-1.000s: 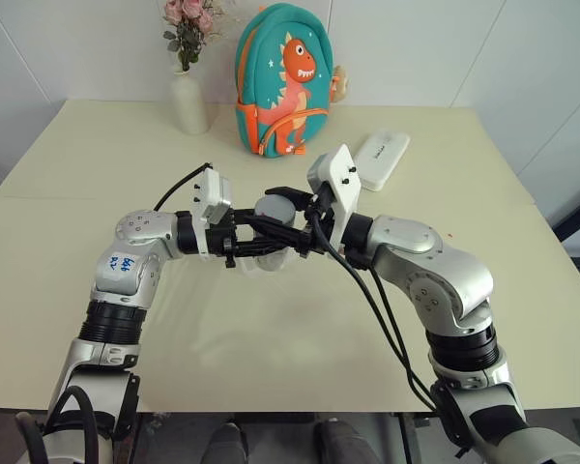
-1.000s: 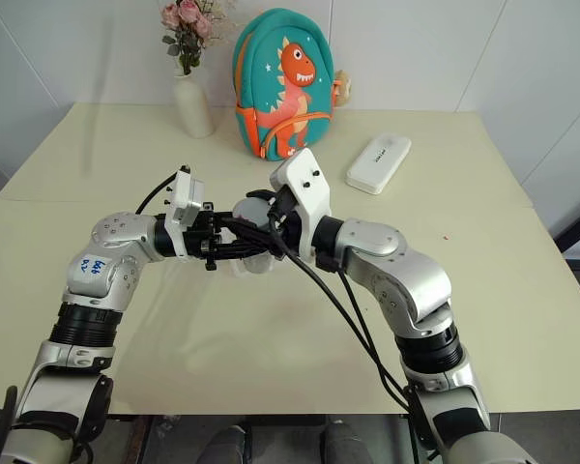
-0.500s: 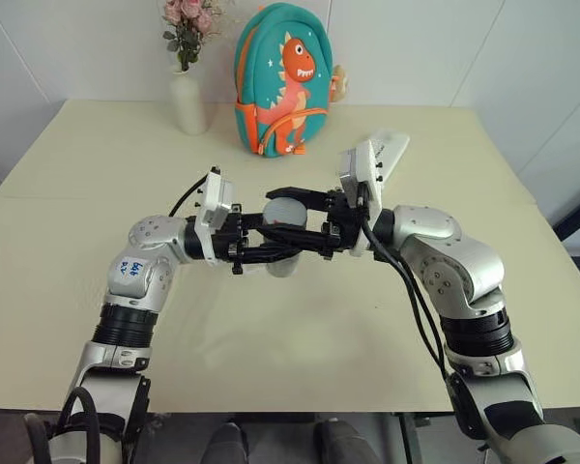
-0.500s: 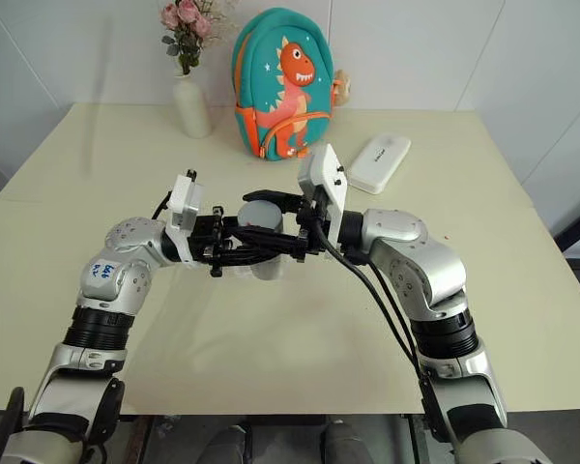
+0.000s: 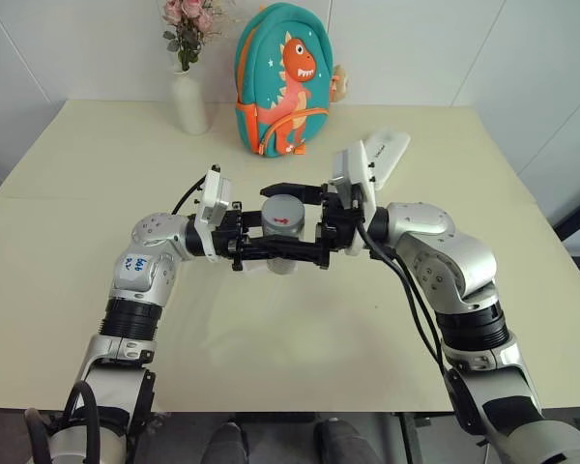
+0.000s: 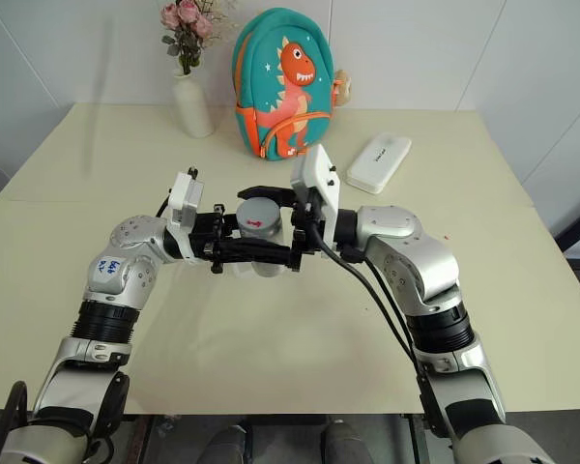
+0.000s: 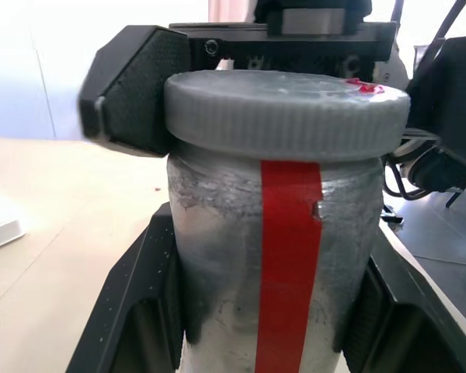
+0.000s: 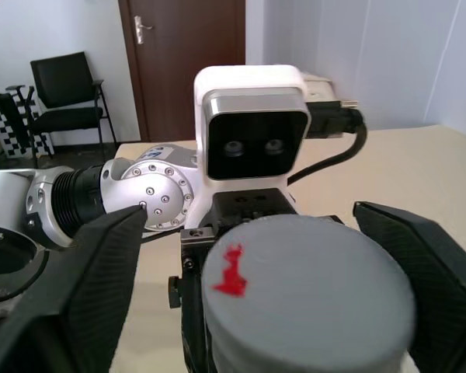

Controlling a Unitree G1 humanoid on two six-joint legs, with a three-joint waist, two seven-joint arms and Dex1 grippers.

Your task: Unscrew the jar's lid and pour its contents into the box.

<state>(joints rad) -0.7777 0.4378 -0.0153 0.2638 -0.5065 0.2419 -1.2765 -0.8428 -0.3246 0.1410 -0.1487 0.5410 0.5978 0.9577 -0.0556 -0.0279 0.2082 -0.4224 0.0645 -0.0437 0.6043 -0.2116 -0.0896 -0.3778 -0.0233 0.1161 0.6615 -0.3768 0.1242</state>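
Item one, the jar (image 5: 282,253): I see it held upright above the table (image 5: 97,155), between the two arms, with the left gripper (image 5: 275,253) clenched on its body. My left wrist view adds the red label strip down its silvery side and a black finger (image 7: 140,311) pressed to each flank. Item two, the lid (image 6: 259,214): seated on the jar, with a small red mark on top, clearest in the right wrist view. Item three, the right gripper (image 8: 241,272): fingers spread wide, standing off either side of the lid with gaps visible. Background stock in the head views: a white vase (image 5: 188,101) of flowers, a dinosaur backpack (image 5: 282,82), a white oblong case (image 6: 378,161).
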